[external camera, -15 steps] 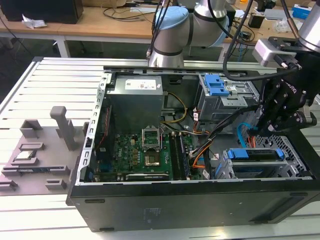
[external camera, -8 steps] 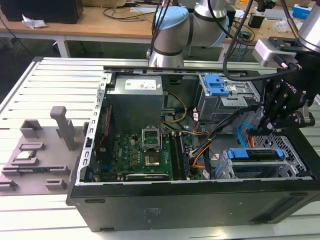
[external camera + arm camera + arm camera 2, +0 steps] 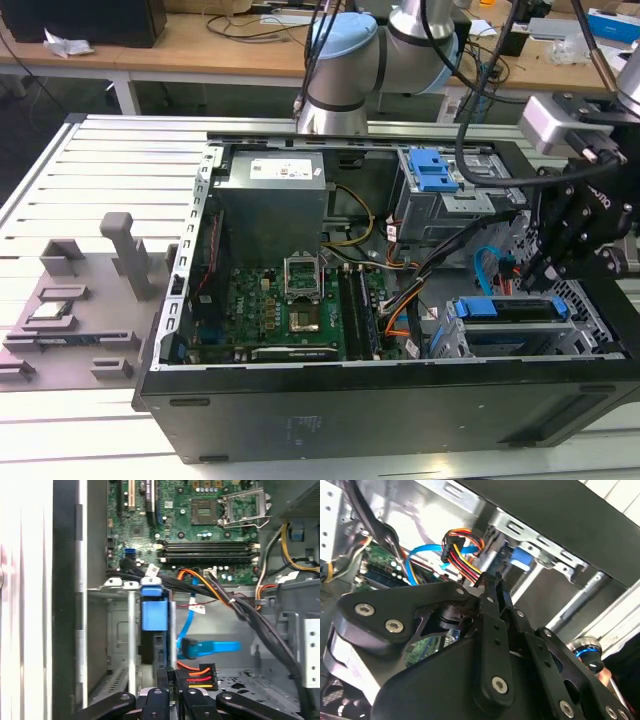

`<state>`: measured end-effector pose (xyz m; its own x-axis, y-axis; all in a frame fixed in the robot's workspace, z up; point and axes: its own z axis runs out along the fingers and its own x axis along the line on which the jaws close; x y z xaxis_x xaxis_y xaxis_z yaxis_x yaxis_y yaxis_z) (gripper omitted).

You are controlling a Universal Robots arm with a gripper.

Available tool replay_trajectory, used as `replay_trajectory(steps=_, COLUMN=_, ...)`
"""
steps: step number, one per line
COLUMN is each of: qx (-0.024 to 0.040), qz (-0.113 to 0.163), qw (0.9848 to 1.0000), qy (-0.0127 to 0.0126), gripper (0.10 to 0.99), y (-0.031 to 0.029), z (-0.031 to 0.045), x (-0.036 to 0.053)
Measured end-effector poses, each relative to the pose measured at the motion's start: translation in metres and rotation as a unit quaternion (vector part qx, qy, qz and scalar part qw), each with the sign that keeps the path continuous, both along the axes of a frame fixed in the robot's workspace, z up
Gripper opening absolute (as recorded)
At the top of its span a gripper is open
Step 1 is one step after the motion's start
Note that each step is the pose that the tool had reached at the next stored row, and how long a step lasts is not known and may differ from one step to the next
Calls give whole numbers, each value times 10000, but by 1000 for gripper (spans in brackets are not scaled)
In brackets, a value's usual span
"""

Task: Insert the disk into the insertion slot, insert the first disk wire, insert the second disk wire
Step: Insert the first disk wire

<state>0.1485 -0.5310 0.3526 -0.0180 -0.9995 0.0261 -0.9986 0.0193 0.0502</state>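
Observation:
The disk (image 3: pixel 505 309), in its blue frame, sits inside the insertion slot (image 3: pixel 452 340) at the case's front corner on the exterior view's right. In the first wrist view the disk (image 3: pixel 154 615) is seen edge-on within the slot's metal walls (image 3: pixel 117 630). My gripper (image 3: pixel 528 272) hangs just above the disk's rear end. Its fingers are shut on the black plug of a red, orange and yellow disk wire (image 3: pixel 201 676), in both wrist views (image 3: pixel 465 560). A blue disk wire (image 3: pixel 210 647) with its plug hangs loose beside it.
A taller grey bay with a blue latch (image 3: pixel 435 170) stands behind the slot. Thick black cable bundles (image 3: pixel 240 610) cross between the motherboard (image 3: pixel 290 310) and the slot. The case's black side wall (image 3: pixel 400 410) runs close to the slot. A grey fixture (image 3: pixel 70 310) lies outside the case.

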Motion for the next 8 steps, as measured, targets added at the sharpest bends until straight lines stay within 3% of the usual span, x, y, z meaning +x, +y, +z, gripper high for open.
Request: replay_trajectory(steps=8, qx=-14, qz=0, qw=10000, qy=0, gripper=169, y=-19, z=-109, x=33)
